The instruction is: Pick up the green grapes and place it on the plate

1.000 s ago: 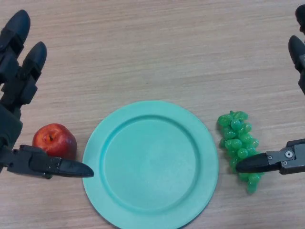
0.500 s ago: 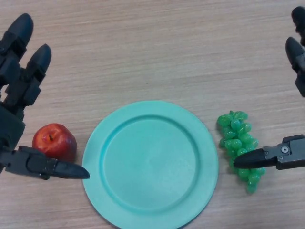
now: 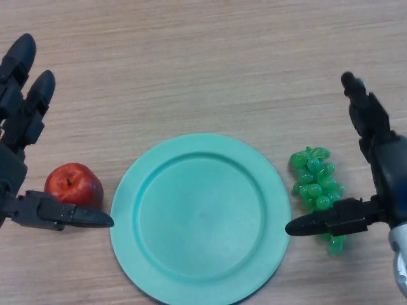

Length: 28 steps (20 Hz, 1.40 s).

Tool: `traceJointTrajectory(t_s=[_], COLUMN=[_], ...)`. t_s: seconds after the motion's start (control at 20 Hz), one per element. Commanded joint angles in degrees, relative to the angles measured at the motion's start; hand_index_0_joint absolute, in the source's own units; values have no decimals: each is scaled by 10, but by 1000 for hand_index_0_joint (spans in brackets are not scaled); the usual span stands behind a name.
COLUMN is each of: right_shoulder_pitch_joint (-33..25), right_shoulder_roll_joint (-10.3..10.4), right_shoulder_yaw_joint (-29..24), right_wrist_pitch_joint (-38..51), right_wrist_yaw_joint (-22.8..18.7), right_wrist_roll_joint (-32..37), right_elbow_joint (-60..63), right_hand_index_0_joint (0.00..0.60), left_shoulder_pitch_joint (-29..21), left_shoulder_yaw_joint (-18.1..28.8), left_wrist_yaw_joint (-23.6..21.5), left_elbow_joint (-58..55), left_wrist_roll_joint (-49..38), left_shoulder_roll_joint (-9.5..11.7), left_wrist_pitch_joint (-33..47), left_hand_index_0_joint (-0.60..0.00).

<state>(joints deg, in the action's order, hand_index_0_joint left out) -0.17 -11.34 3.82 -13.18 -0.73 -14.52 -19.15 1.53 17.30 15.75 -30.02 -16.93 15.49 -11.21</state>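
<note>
A: Position relative to the plate [image 3: 201, 279]?
B: Green grapes [image 3: 317, 185] just right of it, right hand [image 3: 375, 178] spread above them, thumb across. Apple [image 3: 73, 185] left, beside the open left hand [image 3: 22, 152].

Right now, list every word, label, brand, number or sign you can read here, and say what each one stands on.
None: no readable text on the round turquoise plate, the red apple, the bunch of green grapes, the wooden table or either black hand.

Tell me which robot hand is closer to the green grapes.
The right robot hand. It is spread open over the green grapes, its thumb crossing their lower part. The left robot hand is far across the plate, beside the apple.
</note>
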Motion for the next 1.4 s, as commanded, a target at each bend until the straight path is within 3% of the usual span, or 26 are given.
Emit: traceJointTrajectory(t_s=[0.05,0.55,0.65,0.7,0.75,0.8,0.9,1.2,1.4], right_shoulder_pitch_joint=[-20,-72,-76,-77,-77,-76,-75,-86,-110], right_shoulder_roll_joint=[-3,-8,-10,-12,-13,-18,-27,-42,-37], right_shoulder_yaw_joint=[-11,-9,-12,-13,-14,-14,-9,-30,-41], right_wrist_pitch_joint=[113,196,199,201,202,206,207,204,152], right_wrist_yaw_joint=[-30,-61,-62,-60,-56,-45,-17,0,45], right_wrist_roll_joint=[-35,-113,-114,-116,-119,-133,-176,-214,-159], right_elbow_joint=[14,216,228,234,238,246,251,237,142], right_hand_index_0_joint=[0,0,200,349,450,592,600,600,600], left_shoulder_pitch_joint=[-14,-15,-14,-12,-10,-3,4,16,30], left_shoulder_yaw_joint=[32,27,26,27,28,34,40,44,51], left_wrist_yaw_joint=[-4,-17,-17,-17,-16,-13,-12,-12,-2], left_elbow_joint=[-19,-15,-17,-19,-20,-24,-26,-49,-66], left_wrist_roll_joint=[-2,7,5,2,-1,-9,-14,-16,-11], left_shoulder_roll_joint=[26,24,23,22,21,18,16,8,1], left_wrist_pitch_joint=[95,96,93,92,92,92,94,91,98], left_hand_index_0_joint=[0,0,0,0,0,0,0,0,0])
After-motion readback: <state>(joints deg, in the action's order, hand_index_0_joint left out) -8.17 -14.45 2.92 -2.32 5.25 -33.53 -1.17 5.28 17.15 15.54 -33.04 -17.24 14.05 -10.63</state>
